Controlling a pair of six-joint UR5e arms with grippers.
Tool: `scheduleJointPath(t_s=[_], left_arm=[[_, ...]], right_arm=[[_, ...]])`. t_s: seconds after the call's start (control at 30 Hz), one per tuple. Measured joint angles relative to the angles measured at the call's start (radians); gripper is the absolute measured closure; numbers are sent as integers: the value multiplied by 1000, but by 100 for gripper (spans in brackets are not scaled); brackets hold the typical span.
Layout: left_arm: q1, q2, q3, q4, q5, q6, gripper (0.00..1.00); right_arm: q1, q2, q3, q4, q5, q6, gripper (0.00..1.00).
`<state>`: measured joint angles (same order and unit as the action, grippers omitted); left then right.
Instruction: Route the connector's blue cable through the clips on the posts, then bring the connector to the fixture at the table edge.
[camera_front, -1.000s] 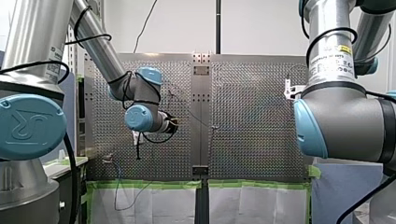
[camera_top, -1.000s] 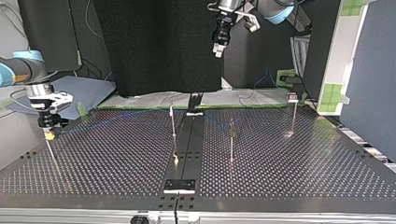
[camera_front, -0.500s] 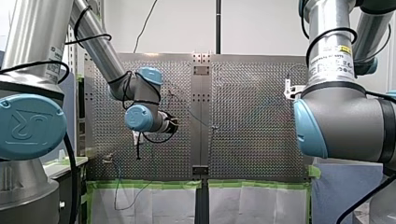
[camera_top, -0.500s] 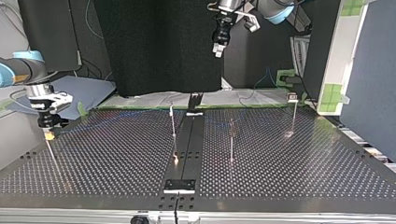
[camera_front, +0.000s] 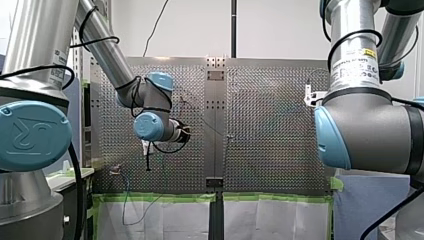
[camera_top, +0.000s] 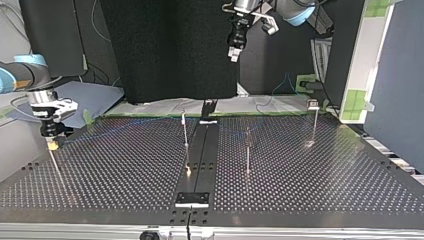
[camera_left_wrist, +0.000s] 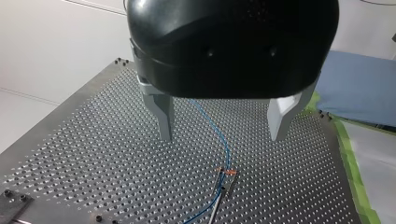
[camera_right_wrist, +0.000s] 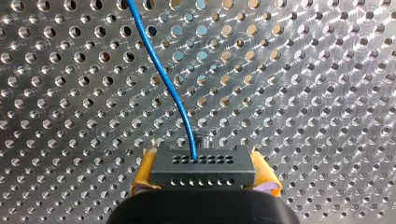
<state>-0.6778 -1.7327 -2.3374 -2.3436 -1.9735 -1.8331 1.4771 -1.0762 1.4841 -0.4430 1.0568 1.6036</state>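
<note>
Two robot arms work over a perforated metal surface (camera_top: 325, 180) with a black rail (camera_top: 200, 150) running down its middle. Seen from across the surface, my right gripper (camera_top: 51, 144) sits low, well to the left of the rail and near the surface's side edge. Its wrist camera shows yellow pads (camera_right_wrist: 145, 170) clamped on both sides of a small grey connector (camera_right_wrist: 203, 167) with rows of holes. A blue cable (camera_right_wrist: 173, 88) leaves the connector's upper face and curves away over the perforations. My left gripper (camera_top: 233, 55) hangs high above the rail's far end. Its wrist camera shows the metal fingers (camera_left_wrist: 164, 119) spread wide apart with nothing between them. Beneath those fingers stands a slim post (camera_left_wrist: 217, 205) with a clip (camera_left_wrist: 228, 173) at its top. The blue cable runs down to that clip and continues past it. From across the surface, three thin posts stand around the rail: one (camera_top: 185, 131) just beside it on the left, one (camera_top: 247, 150) near it on the right, and one (camera_top: 314, 125) well to the right. A small black plate (camera_top: 192, 199) lies at the rail's near end, by the surface's front edge.
</note>
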Motion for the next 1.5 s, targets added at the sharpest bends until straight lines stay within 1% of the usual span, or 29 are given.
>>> scheduleJointPath(t_s=[0.53, 0.9, 0.93, 0.97, 1.0, 1.03, 1.07, 1.13, 1.17, 1.2, 1.23, 1.27, 1.3, 1.33, 1.37, 1.4, 1.43, 1.47, 1.5], left_arm=[[4, 0, 0, 1, 0, 1, 2], [4, 0, 0, 1, 0, 1, 2], [4, 0, 0, 1, 0, 1, 2], [4, 0, 0, 1, 0, 1, 2], [4, 0, 0, 1, 0, 1, 2], [4, 0, 0, 1, 0, 1, 2], [4, 0, 0, 1, 0, 1, 2], [4, 0, 0, 1, 0, 1, 2], [4, 0, 0, 1, 0, 1, 2], [4, 0, 0, 1, 0, 2, 2], [4, 0, 0, 1, 0, 2, 2], [4, 0, 0, 1, 0, 2, 2], [4, 0, 0, 1, 0, 2, 2], [4, 0, 0, 1, 0, 2, 2], [4, 0, 0, 1, 0, 2, 2], [4, 0, 0, 1, 0, 2, 2], [4, 0, 0, 1, 0, 2, 2], [4, 0, 0, 1, 0, 2, 2], [4, 0, 0, 1, 0, 2, 2]], right_arm=[[8, 1, 0, 0, 1, -7, 100], [9, 3, 0, -2, 15, -17, 100], [9, 3, 0, -2, 16, -18, 95], [9, 3, 0, -3, 17, -19, 95], [9, 3, 0, -3, 17, -19, 88], [9, 4, 0, -3, 18, -20, 84], [9, 4, 0, -3, 18, -20, 84], [9, 4, 0, -2, 18, -20, 75], [9, 5, 0, -2, 19, -20, 75], [9, 5, -1, -1, 19, -20, 70], [9, 5, -1, -1, 19, -20, 61], [9, 6, -1, -1, 19, -21, 61], [9, 6, -1, -1, 19, -21, 54], [9, 6, -1, -1, 19, -21, 43], [9, 7, 0, -1, 19, -22, 43], [9, 7, 0, 0, 19, -22, 32], [9, 7, 0, 0, 19, -22, 25], [9, 7, 0, 1, 19, -22, 25], [9, 8, 0, 1, 19, -22, 18]])
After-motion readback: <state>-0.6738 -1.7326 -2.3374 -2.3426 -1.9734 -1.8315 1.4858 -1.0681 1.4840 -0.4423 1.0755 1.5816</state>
